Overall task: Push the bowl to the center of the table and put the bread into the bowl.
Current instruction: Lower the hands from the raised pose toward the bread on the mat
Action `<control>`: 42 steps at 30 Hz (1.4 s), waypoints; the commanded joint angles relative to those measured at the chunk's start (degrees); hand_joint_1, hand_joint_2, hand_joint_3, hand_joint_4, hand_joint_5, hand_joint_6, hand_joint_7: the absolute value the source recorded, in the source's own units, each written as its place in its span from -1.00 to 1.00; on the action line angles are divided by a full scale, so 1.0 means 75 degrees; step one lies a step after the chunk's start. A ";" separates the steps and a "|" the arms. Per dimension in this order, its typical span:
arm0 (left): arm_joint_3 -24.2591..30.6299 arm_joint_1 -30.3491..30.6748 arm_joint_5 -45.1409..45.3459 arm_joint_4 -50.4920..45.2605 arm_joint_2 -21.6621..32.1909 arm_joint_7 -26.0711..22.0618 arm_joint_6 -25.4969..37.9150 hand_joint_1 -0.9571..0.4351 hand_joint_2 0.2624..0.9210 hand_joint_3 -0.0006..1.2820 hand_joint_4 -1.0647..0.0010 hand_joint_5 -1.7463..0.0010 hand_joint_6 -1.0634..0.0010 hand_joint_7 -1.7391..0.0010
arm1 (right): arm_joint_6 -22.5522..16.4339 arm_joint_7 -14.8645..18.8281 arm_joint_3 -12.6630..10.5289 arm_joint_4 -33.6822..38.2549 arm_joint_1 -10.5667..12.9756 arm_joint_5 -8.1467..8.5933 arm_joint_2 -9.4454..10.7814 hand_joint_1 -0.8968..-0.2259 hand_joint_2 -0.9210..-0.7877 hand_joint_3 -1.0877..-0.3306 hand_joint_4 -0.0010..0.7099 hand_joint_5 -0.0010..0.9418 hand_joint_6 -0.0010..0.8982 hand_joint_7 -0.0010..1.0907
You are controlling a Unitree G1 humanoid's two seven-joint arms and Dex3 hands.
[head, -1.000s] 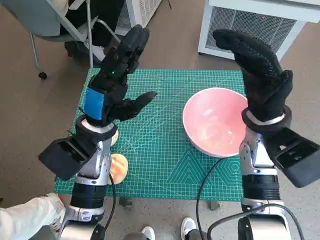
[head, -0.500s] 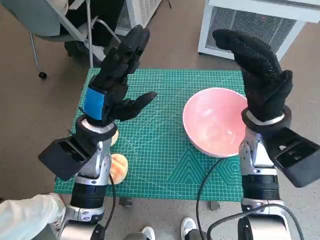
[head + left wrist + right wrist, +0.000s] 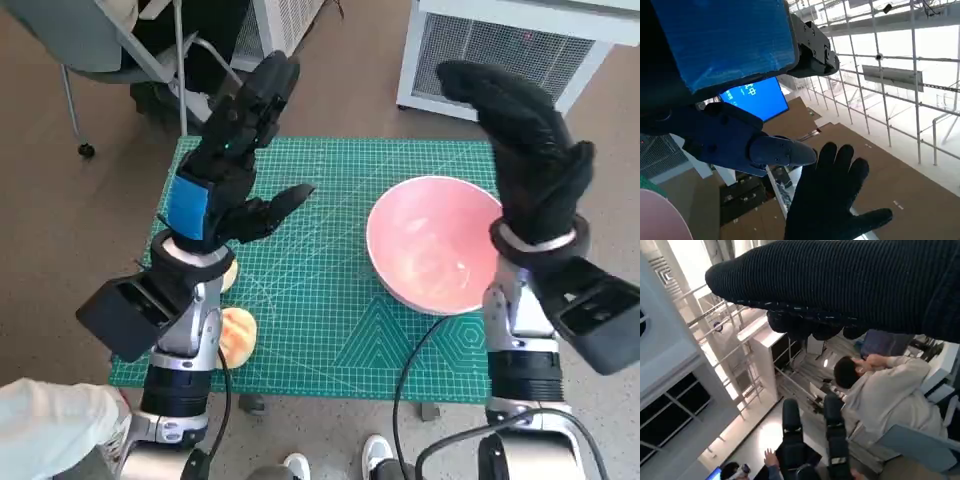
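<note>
Head view: my left hand (image 3: 232, 165) is raised over the left side of the green mat (image 3: 320, 330), fingers spread, holding nothing. My right hand (image 3: 530, 150) is up at the bowl's far right edge, fingers extended, also empty. Pink bowl (image 3: 432, 256) sits right of mat center. Bread (image 3: 238, 335) lies near the mat's front left corner, partly hidden by my left forearm.

Left wrist view: blue-taped back, the gloved right hand (image 3: 832, 200) spread, bowl rim (image 3: 662, 220) at the corner.

Right wrist view: glove band, a seated person (image 3: 880, 390) beyond.
</note>
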 commanded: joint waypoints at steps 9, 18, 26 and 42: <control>0.0131 0.0125 -0.0058 0.0082 0.0036 -0.0023 -0.0196 -0.24 1.00 -0.67 0.48 0.99 0.26 0.97 | -0.0290 -0.0880 -0.1063 0.1256 0.0638 -0.0257 -0.0499 0.03 -1.00 -0.20 -0.34 -0.98 -1.00 0.12; 0.0152 0.0146 -0.0024 0.0072 0.0036 0.0028 -0.0155 -0.24 1.00 -0.66 0.47 0.99 0.24 0.97 | -0.0570 -0.1707 -0.1294 0.3067 0.0957 -0.0919 -0.0842 0.13 -1.00 -0.22 -0.34 -0.98 -1.00 0.09; 0.0166 0.0172 -0.0060 0.0038 0.0040 0.0028 -0.0089 -0.22 1.00 -0.66 0.46 0.99 0.23 0.97 | -0.0329 -0.2427 -0.1242 0.4235 0.1048 -0.1330 -0.0869 0.32 -1.00 -0.41 -0.39 -1.00 -1.00 0.00; 0.0188 0.0208 -0.0048 -0.0081 0.0102 0.0019 0.0036 -0.22 1.00 -0.66 0.45 0.99 0.23 0.97 | 0.0911 -0.2429 -0.1465 0.5799 0.0458 -0.1053 -0.0364 0.26 -1.00 -0.37 -0.36 -0.97 -1.00 0.12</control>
